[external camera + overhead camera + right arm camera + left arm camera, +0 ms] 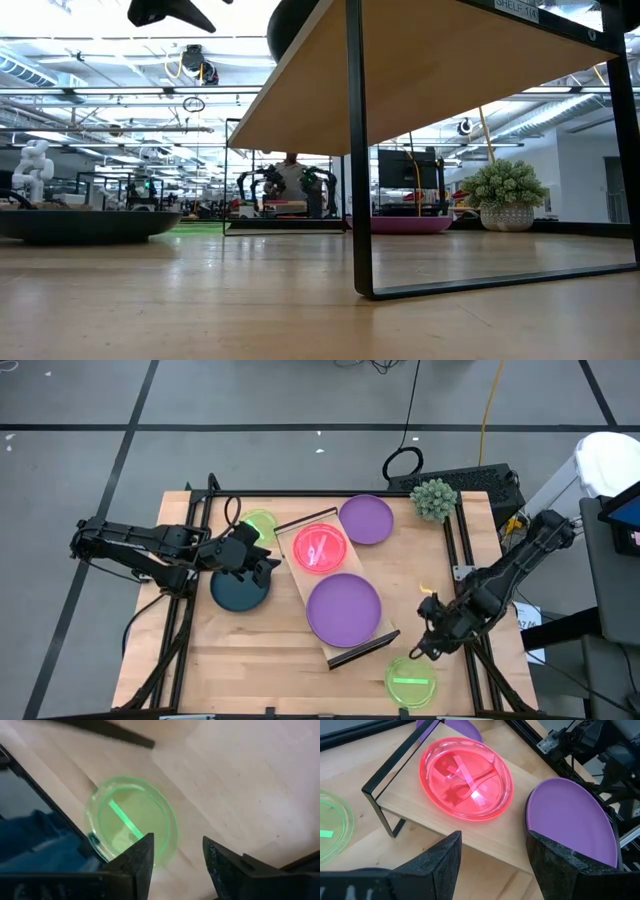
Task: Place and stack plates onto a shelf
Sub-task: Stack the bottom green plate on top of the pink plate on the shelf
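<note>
The light-wood shelf [372, 643] lies slantwise in the middle of the table. On it sit a pink-red plate [320, 548] and a large purple plate [343, 608]. A second purple plate [366, 518] rests on the table by the shelf's far end. A neon green plate [260, 523] and a dark teal plate [238, 591] lie on the table left of the shelf. My left gripper [270, 562] is open above the table between the dark plate and the shelf, facing the pink-red plate [467, 777]. My right gripper [425, 645] is open above another green plate [132, 820] near the table's near-right corner.
A small potted plant [433, 498] stands at the far right of the table, with a black device [470, 482] behind it. Black frame rails [462, 550] run along the table's left and right sides. The shelf's thin black leg [358, 150] stands on the tabletop.
</note>
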{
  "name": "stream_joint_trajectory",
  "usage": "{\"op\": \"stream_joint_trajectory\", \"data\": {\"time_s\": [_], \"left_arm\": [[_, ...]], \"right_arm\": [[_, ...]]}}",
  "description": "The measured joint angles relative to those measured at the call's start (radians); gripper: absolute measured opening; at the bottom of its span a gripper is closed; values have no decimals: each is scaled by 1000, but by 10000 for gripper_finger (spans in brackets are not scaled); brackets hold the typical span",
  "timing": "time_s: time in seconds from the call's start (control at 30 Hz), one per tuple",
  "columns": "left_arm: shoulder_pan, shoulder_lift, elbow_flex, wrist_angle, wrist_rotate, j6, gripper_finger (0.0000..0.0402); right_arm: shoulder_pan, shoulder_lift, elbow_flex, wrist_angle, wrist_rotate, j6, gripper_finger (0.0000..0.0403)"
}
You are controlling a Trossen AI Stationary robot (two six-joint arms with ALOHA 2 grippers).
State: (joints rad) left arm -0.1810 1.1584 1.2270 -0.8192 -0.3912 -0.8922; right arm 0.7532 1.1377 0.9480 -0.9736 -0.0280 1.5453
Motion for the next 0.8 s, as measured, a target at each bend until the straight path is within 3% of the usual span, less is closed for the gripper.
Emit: {"op": "stream_joint_trajectory", "data": {"time_s": [0.17, 0.47, 0.8], "left_arm": [[0, 0, 0, 0, -2, 19, 225], [0, 0, 0, 0, 14, 28, 225], [-26, 0, 0, 0, 33, 20, 225]], "right_arm": [[44, 3, -100, 154, -16, 9, 163], [50, -19, -423, 714, -125, 220, 166], [57, -19, -472, 727, -126, 248, 169]]}}
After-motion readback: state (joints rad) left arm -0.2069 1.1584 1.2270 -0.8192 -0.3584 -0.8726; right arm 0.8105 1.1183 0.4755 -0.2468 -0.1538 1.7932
